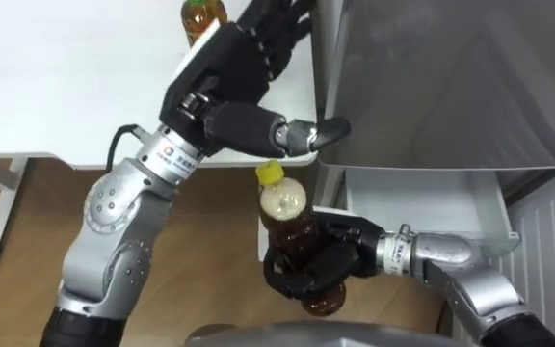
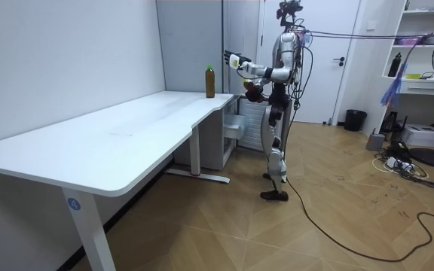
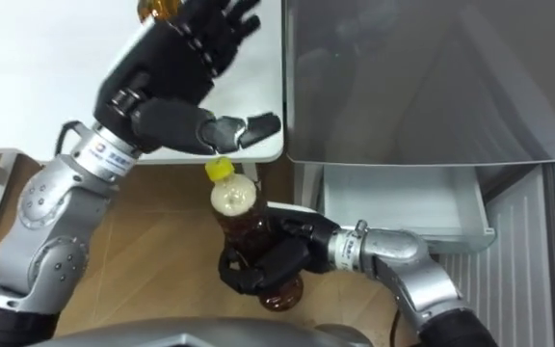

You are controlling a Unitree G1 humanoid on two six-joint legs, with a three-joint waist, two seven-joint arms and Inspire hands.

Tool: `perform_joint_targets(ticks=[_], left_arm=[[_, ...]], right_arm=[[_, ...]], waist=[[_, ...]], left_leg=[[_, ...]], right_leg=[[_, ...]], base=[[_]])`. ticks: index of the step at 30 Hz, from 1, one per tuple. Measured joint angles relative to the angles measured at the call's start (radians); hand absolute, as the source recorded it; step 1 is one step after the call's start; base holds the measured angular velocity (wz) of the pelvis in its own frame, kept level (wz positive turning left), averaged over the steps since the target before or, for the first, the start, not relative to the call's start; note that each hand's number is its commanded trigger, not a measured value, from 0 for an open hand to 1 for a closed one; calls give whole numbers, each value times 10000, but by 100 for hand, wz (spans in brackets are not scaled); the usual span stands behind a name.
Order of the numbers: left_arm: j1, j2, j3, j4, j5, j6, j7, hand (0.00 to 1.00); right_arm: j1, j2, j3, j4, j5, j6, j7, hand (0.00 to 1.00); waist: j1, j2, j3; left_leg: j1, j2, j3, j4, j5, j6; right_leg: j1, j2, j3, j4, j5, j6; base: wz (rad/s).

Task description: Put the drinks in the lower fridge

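Gripping a yellow-capped bottle (image 1: 285,207) in the right hand (image 1: 328,266), left hand (image 1: 231,64) raised and spread open, fridge (image 1: 451,87) alongside

The worktop (image 1: 66,96) lies to the robot's left, with the fridge (image 1: 451,87) just beside its right edge and the fridge's lower drawer (image 1: 422,198) pulled out. One drink bottle (image 1: 203,17) stands on the worktop near the fridge. A second drink bottle (image 1: 292,226) sits upright in the right robot hand (image 1: 318,270), left of the drawer and beneath the left robot hand (image 1: 231,60).
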Motion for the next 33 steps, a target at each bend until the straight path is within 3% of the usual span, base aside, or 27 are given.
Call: perform_joint_targets(ticks=[7, 10, 12, 20, 23, 26, 28, 30, 33], left_arm=[[-179, 8, 831, -1099, 13, -557, 1044, 0], [-353, 7, 1527, -1716, 477, -910, 1674, 0], [-510, -13, 2178, -1951, 901, -1339, 2197, 0], [-429, -18, 4678, -2105, 684, -2313, 4922, 0], [-266, -69, 5401, -1229, -137, -2670, 5775, 0], [146, -193, 5642, 45, -955, -2570, 6573, 0], [687, -220, 5851, 888, -1614, -2420, 7015, 0], [1006, -216, 5821, 2435, -2618, -2185, 7780, 0], [1355, -227, 5557, 4564, -3696, -1755, 8331, 0]], right_arm=[[456, -55, -199, -29, -103, -30, -13, 100], [768, -45, -390, -145, -200, -106, 1, 100], [926, -23, -724, -190, -591, -209, 19, 100], [1865, 33, -1978, -457, -883, -365, -49, 100], [2139, 6, -2004, -465, -888, -346, -123, 100], [2152, 38, -2016, -642, -889, -134, -409, 100], [2173, 71, -2008, -812, -897, 19, -705, 100], [2110, 171, -1830, -886, -876, 256, -1081, 100], [2027, 271, -1536, -886, -863, 627, -1334, 100]], waist=[[435, 30, 57], [615, 42, 64], [733, 78, 85], [1380, 138, 39], [1688, 263, -30], [2106, 280, -62], [2188, 233, -103], [2317, 56, -180], [2359, -129, -190]], left_leg=[[99, -20, 3, -46, 0, 0], [112, -21, -49, -44, 0, 0], [109, -31, -99, -50, 0, 0], [342, -29, -166, -99, 0, -1], [483, -22, -232, -249, 1, -1], [472, -13, -112, -277, 4, -1], [476, -23, -117, -278, 4, -1], [462, -47, -170, -280, 4, -1], [516, -55, -160, -287, 2, 0]], right_leg=[[3, 47, 42, -46, -5, 7], [60, 47, 23, -51, -5, 6], [138, 44, -21, -83, -5, 7], [521, 50, -230, -405, -3, 9], [618, 56, -268, -433, -6, 11], [530, 70, -201, -404, -7, 12], [522, 62, -204, -410, -9, 15], [549, 59, -249, -502, -7, 21], [697, 76, -247, -563, 19, 52]], base=[[-2], [1], [5], [6], [4], [-5], [-3], [6], [8]])
